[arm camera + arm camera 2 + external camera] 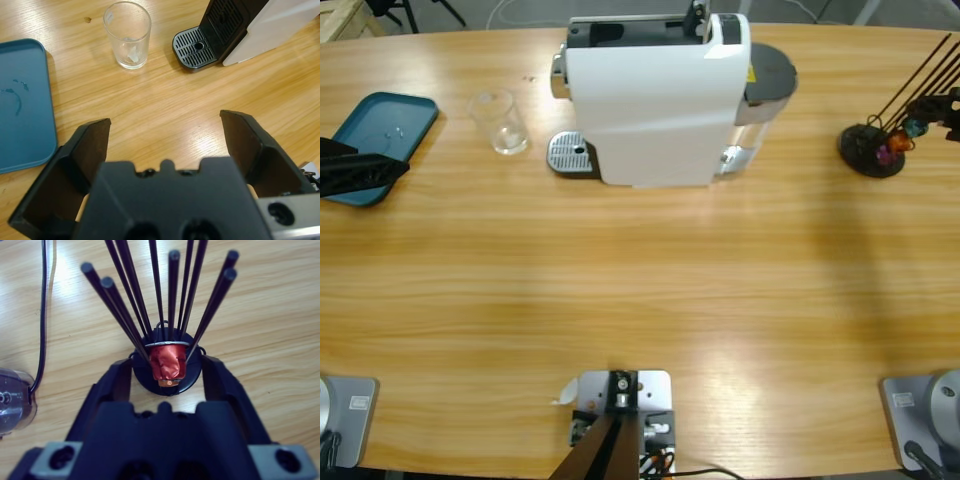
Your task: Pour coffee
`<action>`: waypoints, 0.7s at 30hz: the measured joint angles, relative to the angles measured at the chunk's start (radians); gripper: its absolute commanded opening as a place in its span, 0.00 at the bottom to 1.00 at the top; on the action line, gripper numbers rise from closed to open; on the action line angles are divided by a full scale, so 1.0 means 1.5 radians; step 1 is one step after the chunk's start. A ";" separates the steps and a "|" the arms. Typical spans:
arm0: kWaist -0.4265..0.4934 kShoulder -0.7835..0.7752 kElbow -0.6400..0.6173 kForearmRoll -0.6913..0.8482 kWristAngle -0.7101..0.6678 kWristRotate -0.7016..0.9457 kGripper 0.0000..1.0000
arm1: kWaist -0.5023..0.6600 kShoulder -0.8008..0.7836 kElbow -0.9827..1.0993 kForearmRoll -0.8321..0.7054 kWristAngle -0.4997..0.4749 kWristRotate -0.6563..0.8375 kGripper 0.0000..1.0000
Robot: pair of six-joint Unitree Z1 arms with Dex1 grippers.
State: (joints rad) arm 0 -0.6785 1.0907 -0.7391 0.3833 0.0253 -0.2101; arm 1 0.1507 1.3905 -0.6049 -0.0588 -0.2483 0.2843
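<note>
Bare table [165,107] lies between left hand [167,150] and glass [127,34].

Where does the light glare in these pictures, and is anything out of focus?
High view: a pale sheen lies on the wooden table in front of the white coffee machine. Left wrist view: the left end effector is soft close to the lens, while the empty glass is sharp. Right wrist view: bright glare on the wood upper left; the red capsule in the capsule rack is slightly blurred.
</note>
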 measured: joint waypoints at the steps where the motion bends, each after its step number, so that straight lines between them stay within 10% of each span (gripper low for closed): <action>1: 0.000 0.000 0.000 0.000 0.000 0.000 0.94 | 0.000 0.000 0.001 -0.003 0.000 0.000 0.00; 21: 0.000 0.003 0.002 0.000 0.000 0.000 0.94 | -0.001 -0.008 0.029 -0.044 -0.003 0.002 0.00</action>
State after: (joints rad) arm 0 -0.6785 1.0953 -0.7358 0.3833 0.0256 -0.2101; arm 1 0.1489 1.3778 -0.5609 -0.1249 -0.2525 0.2877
